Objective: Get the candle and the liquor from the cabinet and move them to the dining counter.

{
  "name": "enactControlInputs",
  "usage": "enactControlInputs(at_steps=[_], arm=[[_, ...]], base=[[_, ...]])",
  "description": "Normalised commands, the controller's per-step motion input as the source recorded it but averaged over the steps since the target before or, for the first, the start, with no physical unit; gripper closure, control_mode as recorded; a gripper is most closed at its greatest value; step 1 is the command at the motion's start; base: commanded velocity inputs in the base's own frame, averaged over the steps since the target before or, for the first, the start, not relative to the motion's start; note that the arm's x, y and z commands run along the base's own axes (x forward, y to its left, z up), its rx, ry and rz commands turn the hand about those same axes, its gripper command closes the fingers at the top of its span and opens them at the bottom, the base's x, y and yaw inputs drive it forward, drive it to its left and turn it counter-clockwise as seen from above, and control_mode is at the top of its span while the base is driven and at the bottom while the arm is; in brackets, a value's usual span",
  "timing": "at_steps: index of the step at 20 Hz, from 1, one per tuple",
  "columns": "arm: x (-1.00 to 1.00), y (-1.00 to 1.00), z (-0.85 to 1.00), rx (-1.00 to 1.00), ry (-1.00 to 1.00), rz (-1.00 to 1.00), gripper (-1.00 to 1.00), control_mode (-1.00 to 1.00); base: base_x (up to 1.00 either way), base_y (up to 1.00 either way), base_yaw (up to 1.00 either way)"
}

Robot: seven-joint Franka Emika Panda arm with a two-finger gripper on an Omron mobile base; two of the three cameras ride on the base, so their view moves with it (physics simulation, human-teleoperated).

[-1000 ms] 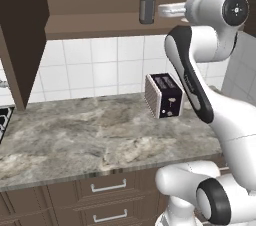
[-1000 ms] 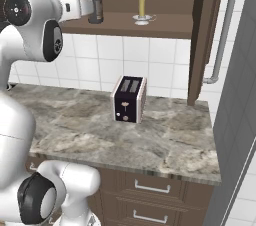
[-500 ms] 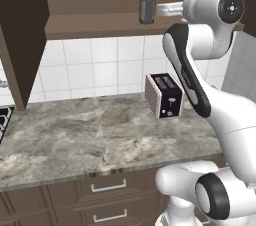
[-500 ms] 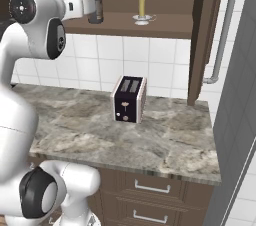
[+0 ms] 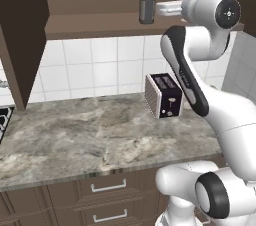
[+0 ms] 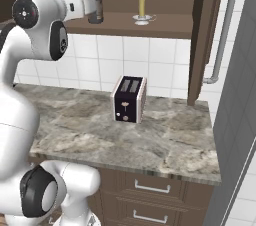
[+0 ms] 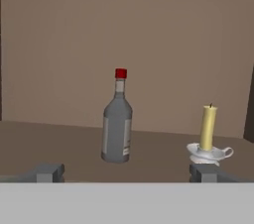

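The liquor (image 7: 117, 124), a dark grey bottle with a red cap, stands upright on the brown shelf (image 7: 59, 143) of the open cabinet (image 6: 202, 35). To its right is the candle (image 7: 209, 129), a pale yellow stick in a white saucer holder. My gripper (image 7: 127, 173) is open and level with the shelf. Its fingertips (image 7: 49, 172) sit a little short of the bottle, which lines up between them. From the side, the gripper (image 5: 157, 9) is just right of the liquor (image 5: 147, 1). The right base view has the gripper (image 6: 88, 6) beside the liquor (image 6: 94, 0) and the candle (image 6: 142, 6) further right. The dining counter is out of view.
A black-and-silver toaster (image 5: 163, 95) (image 6: 129, 98) stands on the marble worktop (image 5: 85, 140) under the shelf, against white tiles. The cabinet's open doors hang at either side (image 5: 20, 35), one with a long silver handle (image 6: 222, 30). A tall grey panel (image 6: 240, 120) rises on the right.
The hand has edged a little closer to the liquor along the shelf. Jaws stay open; bottle and candle have not moved.
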Motion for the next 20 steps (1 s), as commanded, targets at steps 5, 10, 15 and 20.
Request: enactControlInputs(at_steps=[5, 10, 15, 20], arm=[[0.29, 0.01, 0.00, 0.00, 0.00, 0.00, -1.00, -1.00], [0.32, 0.02, 0.01, 0.00, 0.00, 0.00, -1.00, -1.00], [0.32, 0.06, 0.00, 0.00, 0.00, 0.00, -1.00, -1.00], [0.31, 0.09, 0.06, 0.00, 0.00, 0.00, -1.00, -1.00]], base=[[0.00, 0.00, 0.00], [0.00, 0.00, 0.00], [0.00, 0.00, 0.00], [0.00, 0.00, 0.00]])
